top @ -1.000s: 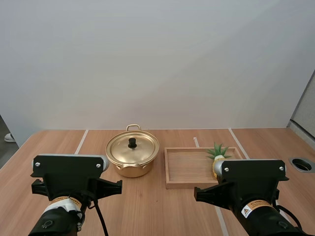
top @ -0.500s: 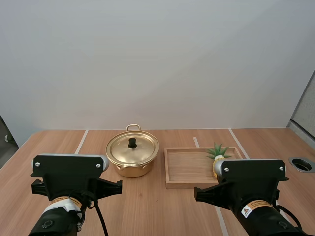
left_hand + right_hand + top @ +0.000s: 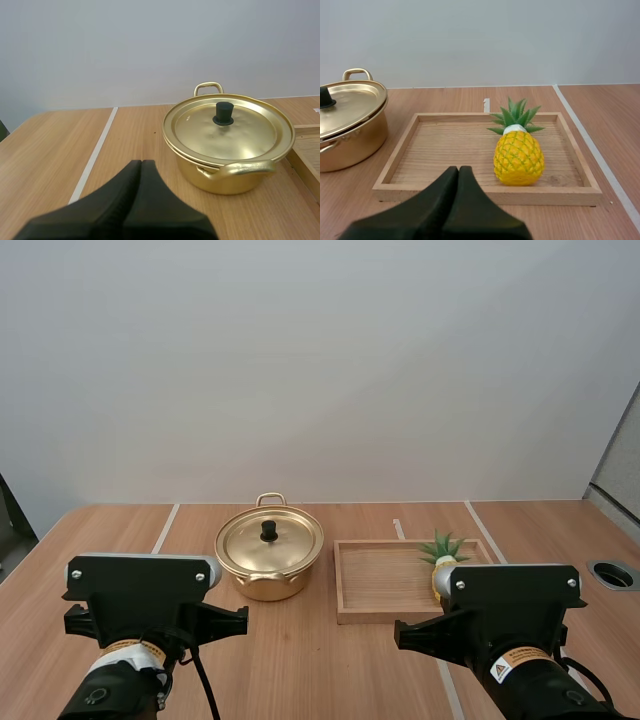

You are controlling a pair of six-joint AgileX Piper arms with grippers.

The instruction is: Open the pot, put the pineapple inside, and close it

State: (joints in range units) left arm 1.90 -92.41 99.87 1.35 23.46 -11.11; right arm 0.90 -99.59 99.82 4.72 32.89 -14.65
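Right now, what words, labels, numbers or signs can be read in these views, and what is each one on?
Nothing can be read as words.
Left arm's sticker: print too small to read.
Right arm's sticker, with a warning triangle: print too small to read.
Pot, pineapple, tray: no writing seen.

- Table: wooden top, crossed by white lines.
- Pot: gold-coloured, left of centre, standing on the table.
- Lid: seated on the pot, black knob upright at its middle.
- Wooden tray: just right of the pot, a narrow gap between them.
- Pineapple: in the tray's right part, leaves pointing away; its body is partly hidden behind the right arm.
- Left arm: near edge, on the near side of the pot.
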